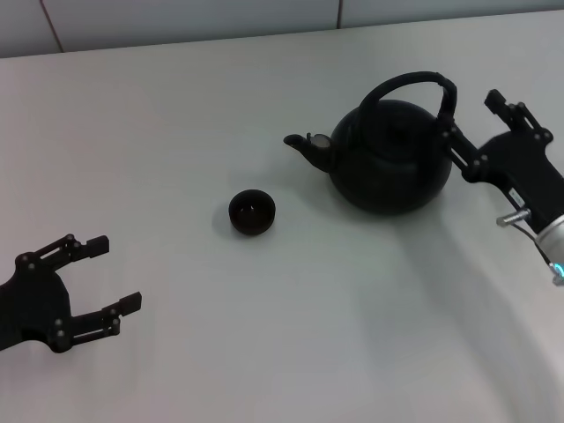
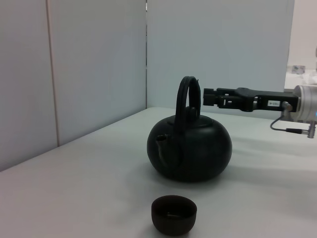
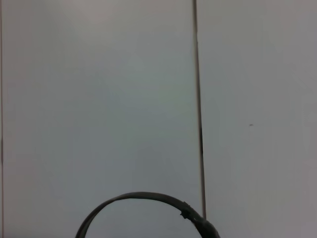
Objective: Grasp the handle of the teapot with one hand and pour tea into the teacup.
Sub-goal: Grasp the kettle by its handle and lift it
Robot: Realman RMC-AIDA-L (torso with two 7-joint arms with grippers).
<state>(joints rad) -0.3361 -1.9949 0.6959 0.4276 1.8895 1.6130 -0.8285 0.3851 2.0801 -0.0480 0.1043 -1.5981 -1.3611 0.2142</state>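
Beside the handle (image 1: 445, 95), right gripper (image 1: 471, 115) jaws spread, not enclosing it.

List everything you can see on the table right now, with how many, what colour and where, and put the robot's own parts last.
teapot: one, matte black, far right of the table, spout pointing toward the robot's left
handle: one, black arch over the teapot's lid
teacup: one, black, on the table at the spout side of the teapot, apart from it
table: one, white
wall panels: pale grey, behind the table
left gripper: one, black, open, near left of the table, holding nothing
right gripper: one, black, open, beside the handle's thick end
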